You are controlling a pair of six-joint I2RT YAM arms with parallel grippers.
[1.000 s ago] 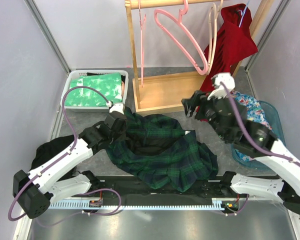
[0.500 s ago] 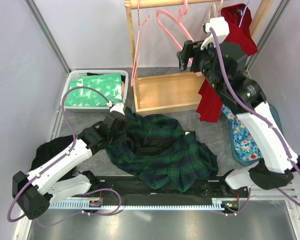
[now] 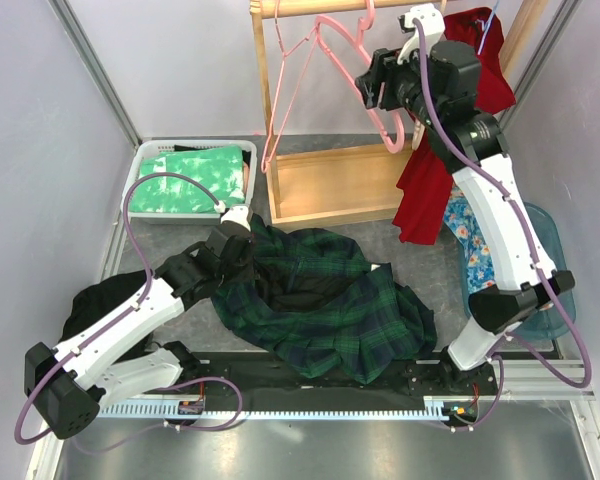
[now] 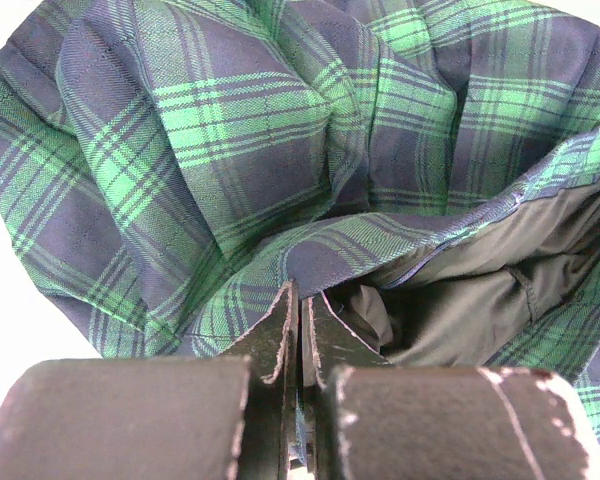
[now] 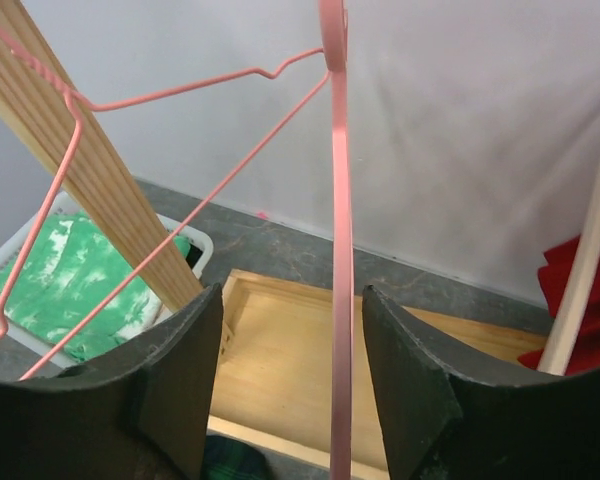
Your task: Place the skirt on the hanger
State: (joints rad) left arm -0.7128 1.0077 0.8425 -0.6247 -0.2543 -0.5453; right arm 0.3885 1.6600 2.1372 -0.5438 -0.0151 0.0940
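Robot lab, panelled walls [image 3: 50,150] (railed table [image 3: 280,408])

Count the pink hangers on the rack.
2. A thick one hangs with its bar between the right gripper's open fingers; a thin wire one hangs to its left. More may be hidden behind the arm.

You have nothing to read here: no text, label, brand, number or sign is legible in any of the three views. Even up close in the left wrist view, the green-and-navy plaid fabric skirt [image 4: 230,150] and its dark lining carry no tag or print you could make out.
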